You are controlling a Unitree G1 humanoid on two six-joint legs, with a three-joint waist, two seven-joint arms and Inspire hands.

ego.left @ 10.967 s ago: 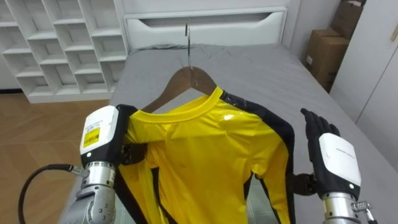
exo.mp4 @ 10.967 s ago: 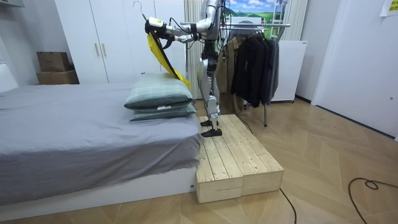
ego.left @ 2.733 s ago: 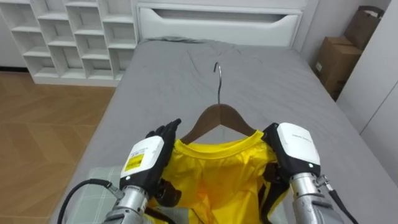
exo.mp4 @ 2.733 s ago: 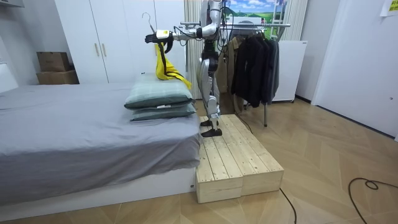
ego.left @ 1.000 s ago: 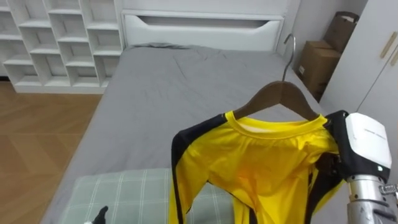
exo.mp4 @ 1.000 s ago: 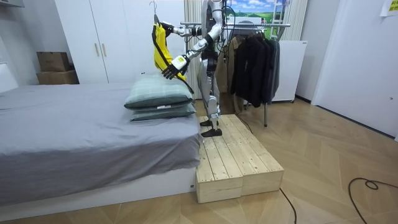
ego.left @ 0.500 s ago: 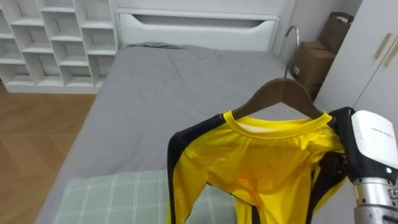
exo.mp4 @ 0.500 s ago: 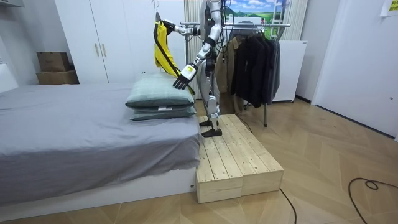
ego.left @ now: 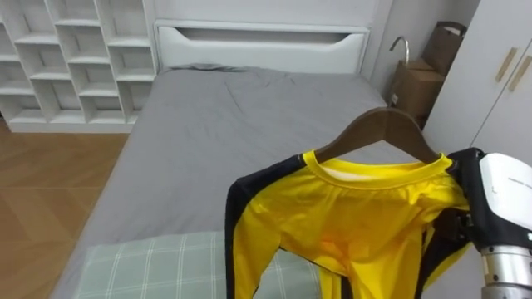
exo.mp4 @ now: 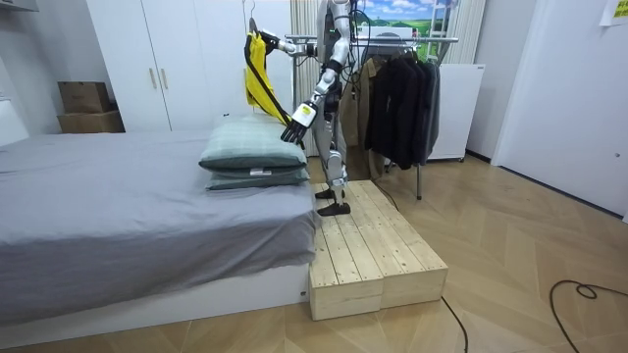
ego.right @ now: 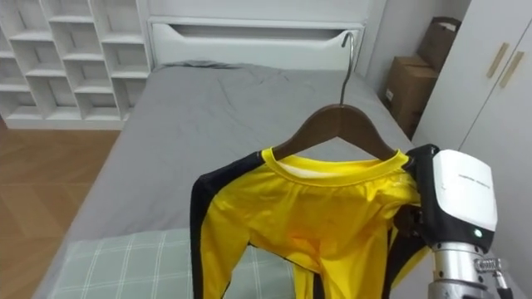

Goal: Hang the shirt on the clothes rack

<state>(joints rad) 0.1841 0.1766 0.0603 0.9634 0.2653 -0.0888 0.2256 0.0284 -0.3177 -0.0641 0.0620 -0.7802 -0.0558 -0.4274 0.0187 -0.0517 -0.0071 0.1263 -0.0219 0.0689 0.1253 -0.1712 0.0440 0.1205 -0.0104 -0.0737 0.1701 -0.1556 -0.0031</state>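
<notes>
Over the pillows point(exo.mp4: 253, 147), left hand point(exo.mp4: 297, 120) has dropped open; right hand point(ego.left: 503, 199) clamps yellow shirt point(ego.left: 349, 216).

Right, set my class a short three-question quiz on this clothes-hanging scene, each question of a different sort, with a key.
1. True or false: the yellow shirt is draped on a wooden hanger.
2. What does the right hand hold up? A. a pillow. B. the hanger with the shirt. C. a box.
3. Fill the gap: the left hand hangs low near the pillows, with its fingers ____.

Key: 1 true; 2 B; 3 open.
</notes>
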